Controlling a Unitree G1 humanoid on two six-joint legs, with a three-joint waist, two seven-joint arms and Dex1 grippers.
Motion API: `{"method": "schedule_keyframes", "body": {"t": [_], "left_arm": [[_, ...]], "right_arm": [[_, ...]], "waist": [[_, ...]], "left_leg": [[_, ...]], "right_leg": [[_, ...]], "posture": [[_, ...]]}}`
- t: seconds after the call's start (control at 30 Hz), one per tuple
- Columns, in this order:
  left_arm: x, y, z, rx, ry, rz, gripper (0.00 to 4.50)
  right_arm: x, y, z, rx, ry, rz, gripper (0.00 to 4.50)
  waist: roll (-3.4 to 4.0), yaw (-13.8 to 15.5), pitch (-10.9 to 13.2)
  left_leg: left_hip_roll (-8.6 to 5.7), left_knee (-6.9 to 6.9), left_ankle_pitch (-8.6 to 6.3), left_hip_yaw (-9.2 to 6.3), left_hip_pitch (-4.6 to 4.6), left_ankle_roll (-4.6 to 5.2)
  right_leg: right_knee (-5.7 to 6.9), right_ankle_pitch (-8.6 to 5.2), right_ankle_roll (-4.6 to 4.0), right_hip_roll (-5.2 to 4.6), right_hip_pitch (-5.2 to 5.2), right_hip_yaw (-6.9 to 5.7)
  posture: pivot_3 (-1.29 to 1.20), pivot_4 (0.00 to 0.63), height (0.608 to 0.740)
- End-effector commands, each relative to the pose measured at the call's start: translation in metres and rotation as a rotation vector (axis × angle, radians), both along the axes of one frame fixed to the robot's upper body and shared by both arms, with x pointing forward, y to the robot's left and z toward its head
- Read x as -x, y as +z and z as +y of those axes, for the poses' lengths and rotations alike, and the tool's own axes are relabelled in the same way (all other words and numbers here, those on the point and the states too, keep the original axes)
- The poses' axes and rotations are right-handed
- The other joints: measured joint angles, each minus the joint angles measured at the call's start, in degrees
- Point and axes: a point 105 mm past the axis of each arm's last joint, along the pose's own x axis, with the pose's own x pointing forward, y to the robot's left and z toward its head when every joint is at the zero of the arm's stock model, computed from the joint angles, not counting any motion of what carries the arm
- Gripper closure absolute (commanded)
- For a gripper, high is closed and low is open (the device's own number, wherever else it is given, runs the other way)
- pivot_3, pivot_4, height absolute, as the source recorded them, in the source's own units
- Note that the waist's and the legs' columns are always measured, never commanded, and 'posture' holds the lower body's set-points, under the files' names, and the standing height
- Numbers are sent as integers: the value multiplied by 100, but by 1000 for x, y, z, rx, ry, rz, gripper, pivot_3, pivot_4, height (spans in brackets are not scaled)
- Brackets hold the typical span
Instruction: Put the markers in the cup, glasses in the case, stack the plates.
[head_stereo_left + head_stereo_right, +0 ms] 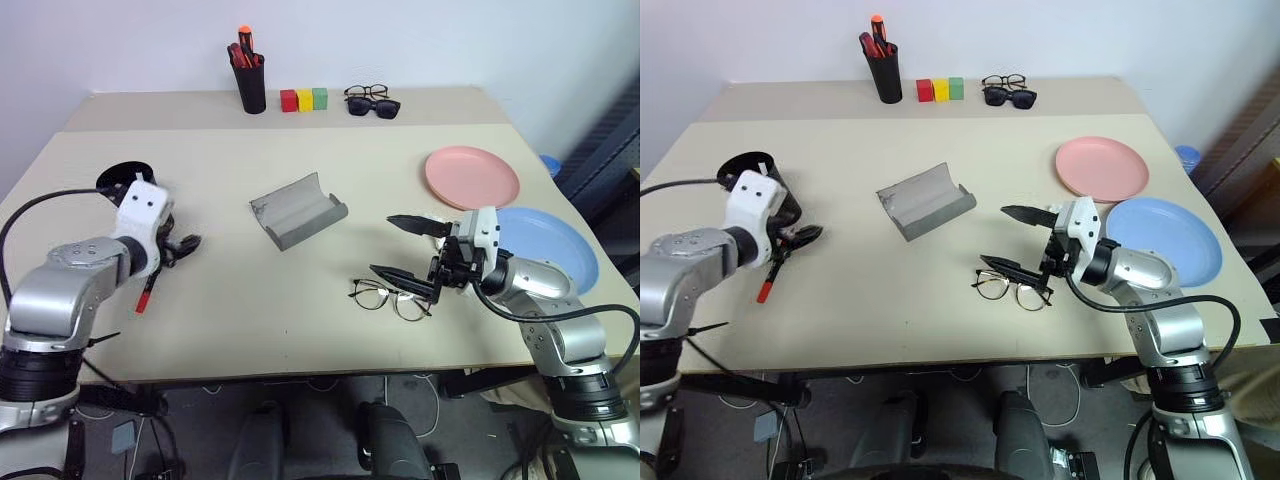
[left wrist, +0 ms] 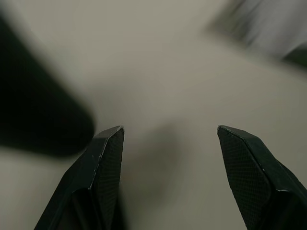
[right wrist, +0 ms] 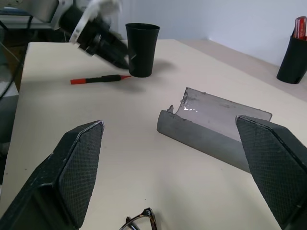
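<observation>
A: Surface and room?
B: Beige surface (image 1: 300,300) against a pale wall. Grey case (image 1: 297,210) lay open mid-surface, glasses (image 1: 390,297) near the front edge, pink plate (image 1: 472,177) touching the blue plate (image 1: 560,245) on the right, black cup (image 3: 142,49) far left, red marker (image 3: 100,79) lying beside it.
A: End effectors?
B: Left end effector (image 2: 168,143) was parted, empty, by the cup. Right end effector (image 1: 405,248) was wide open, holding nothing, lower finger just over the glasses

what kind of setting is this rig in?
Probably a lab or office test bench, not a home: a plain beige table against a bare white wall, loose cables on the floor beneath it, and sorting props laid out, such as coloured blocks.
</observation>
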Motion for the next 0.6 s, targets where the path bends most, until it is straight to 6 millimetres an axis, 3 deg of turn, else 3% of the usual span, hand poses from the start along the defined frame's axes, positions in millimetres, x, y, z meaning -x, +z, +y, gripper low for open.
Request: {"method": "schedule_keyframes", "body": {"t": [0.03,0.53,0.6], "left_arm": [[-3,12,11,17,76,20,1356],[-8,-17,33,53,270,228,1356],[-9,-21,35,41,286,234,1862]], "right_arm": [[-2,9,5,-13,12,-44,0],[-1,7,-3,-5,-7,-45,0],[-1,6,-3,-5,-9,-45,0]], "waist": [[-6,13,3],[-15,-7,8],[-15,-6,8]], "left_leg": [[0,1,0,-1,0,0],[-1,-4,0,-1,1,0],[-1,-3,0,-1,1,0]], "right_leg": [[0,0,0,0,0,-1],[5,9,-12,0,-2,0],[4,10,-12,0,-2,0]], "posture": [[0,150,740],[0,150,740],[0,150,740]]}}
